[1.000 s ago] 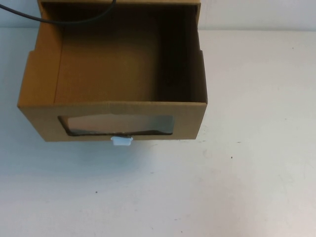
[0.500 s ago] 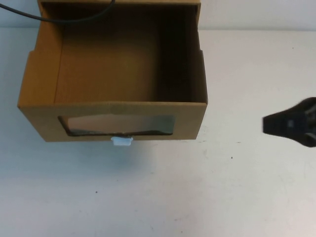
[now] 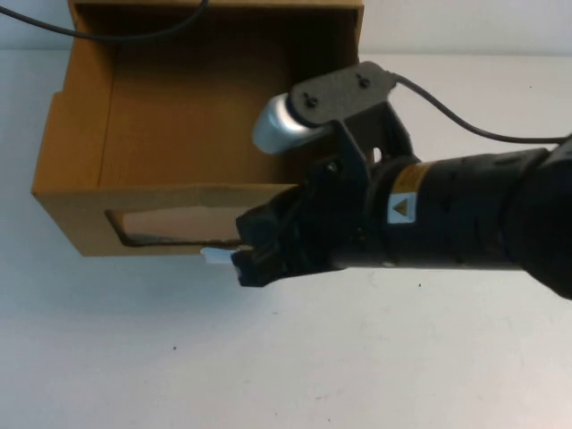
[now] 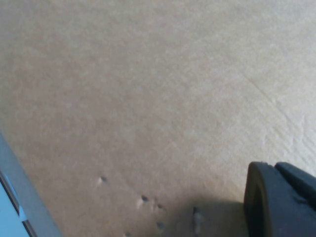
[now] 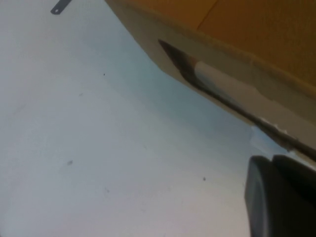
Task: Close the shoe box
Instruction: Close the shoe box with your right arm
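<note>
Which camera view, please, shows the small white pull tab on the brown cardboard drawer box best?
The right wrist view: the small white pull tab sits beside the right claw. The high view shows only its end by that claw. The left wrist view shows cardboard and the left claw.

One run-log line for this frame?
shoe box: drawer open | right gripper: at front tab | left gripper: over cardboard

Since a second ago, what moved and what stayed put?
The right arm swept in from the right side, and the right gripper now sits at the white pull tab on the shoe box front. It holds nothing. The box stayed open, unmoved. The left gripper shows only against cardboard.
</note>
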Motion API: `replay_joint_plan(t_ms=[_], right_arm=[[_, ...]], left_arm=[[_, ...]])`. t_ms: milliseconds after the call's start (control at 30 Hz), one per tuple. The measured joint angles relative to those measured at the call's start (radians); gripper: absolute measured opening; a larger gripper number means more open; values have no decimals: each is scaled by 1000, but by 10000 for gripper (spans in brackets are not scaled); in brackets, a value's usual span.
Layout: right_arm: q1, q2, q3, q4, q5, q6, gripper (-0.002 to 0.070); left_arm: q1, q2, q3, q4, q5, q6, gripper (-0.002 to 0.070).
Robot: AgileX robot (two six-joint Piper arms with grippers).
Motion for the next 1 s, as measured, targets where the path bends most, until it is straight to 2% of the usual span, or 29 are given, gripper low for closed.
replay_joint_plan(t_ms=[300,567,1000], right_arm=[[4,184,-148,-11,-26,7,-11],[4,254,-231,-41,-22,7,-11],[-106,296,-287,-37,-78,7,-11]], left_arm=[[0,0,0,0,0,0,-5],[0,0,0,0,0,0,-5],[-2,0,0,-2,2,0,-5]])
